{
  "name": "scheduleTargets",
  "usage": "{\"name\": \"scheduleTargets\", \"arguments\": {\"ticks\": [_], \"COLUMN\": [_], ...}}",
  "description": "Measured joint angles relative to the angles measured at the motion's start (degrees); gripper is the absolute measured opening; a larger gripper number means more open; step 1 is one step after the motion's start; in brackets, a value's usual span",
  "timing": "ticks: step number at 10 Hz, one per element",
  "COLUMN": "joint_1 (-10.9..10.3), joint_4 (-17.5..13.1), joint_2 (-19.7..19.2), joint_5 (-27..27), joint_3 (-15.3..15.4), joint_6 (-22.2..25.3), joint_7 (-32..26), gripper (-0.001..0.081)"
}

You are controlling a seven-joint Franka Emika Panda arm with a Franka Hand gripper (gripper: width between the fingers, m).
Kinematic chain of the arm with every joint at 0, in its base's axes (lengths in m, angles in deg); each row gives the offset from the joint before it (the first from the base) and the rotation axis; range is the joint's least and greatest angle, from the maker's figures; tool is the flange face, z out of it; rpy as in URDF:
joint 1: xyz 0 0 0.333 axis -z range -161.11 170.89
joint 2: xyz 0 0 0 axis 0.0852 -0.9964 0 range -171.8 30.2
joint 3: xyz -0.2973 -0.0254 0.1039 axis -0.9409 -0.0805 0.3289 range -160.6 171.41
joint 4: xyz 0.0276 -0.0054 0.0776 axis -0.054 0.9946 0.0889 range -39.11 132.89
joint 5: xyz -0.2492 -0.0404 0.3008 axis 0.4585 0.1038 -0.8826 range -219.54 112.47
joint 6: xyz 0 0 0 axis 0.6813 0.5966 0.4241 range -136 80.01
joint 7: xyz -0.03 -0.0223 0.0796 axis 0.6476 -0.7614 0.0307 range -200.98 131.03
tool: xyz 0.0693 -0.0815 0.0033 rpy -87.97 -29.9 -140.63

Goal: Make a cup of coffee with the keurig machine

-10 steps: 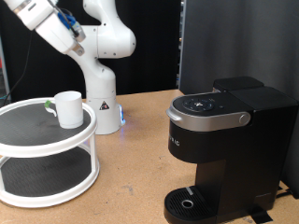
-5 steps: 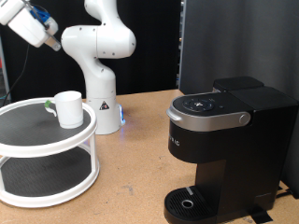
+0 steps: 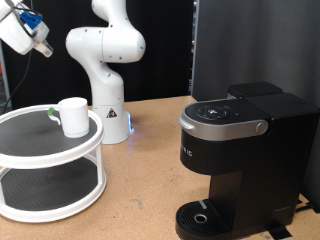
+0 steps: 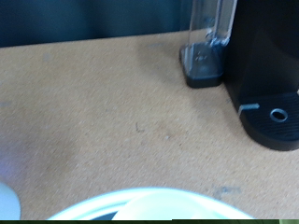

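Exterior and wrist views of the coffee workspace. Nearest in the exterior view, at its right, stands the large boxy black pod coffee machine (image 3: 243,160) with a silver-rimmed button panel on top and a round drip tray base (image 3: 205,218) at the exterior view's bottom; its lid is down and nothing stands on the drip tray. At the exterior view's left, a white two-tier round stand (image 3: 48,165) with dark mesh shelves rests on the brown table (image 3: 145,190); the plain white cylindrical mug (image 3: 73,116) sits upright on the upper shelf, well apart from the machine. Behind the stand rises the white robot arm (image 3: 106,60), its base on the table. The gripper (image 3: 33,40) hangs high at the exterior view's top left, above and clear of the mug, touching nothing; whether the jaws are released or clenched cannot be told. The wrist view looks down on the table, with the machine's base at one edge and the white stand's rim (image 4: 103,205) at another
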Motion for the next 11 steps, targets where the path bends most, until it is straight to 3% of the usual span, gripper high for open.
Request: {"name": "scheduleTargets", "arguments": {"ticks": [2,5,11], "joint_1": [0.1,0.5,0.7], "joint_4": [0.0,1.6,4.5], "joint_2": [0.0,0.0,0.0], "joint_5": [0.2,-6.6,-4.2], "joint_3": [0.0,-1.5,-2.4], "joint_6": [-0.1,-4.4,-5.6], "joint_7": [0.0,0.7,-0.2], "gripper": [0.0004,0.0004,0.0004]}}
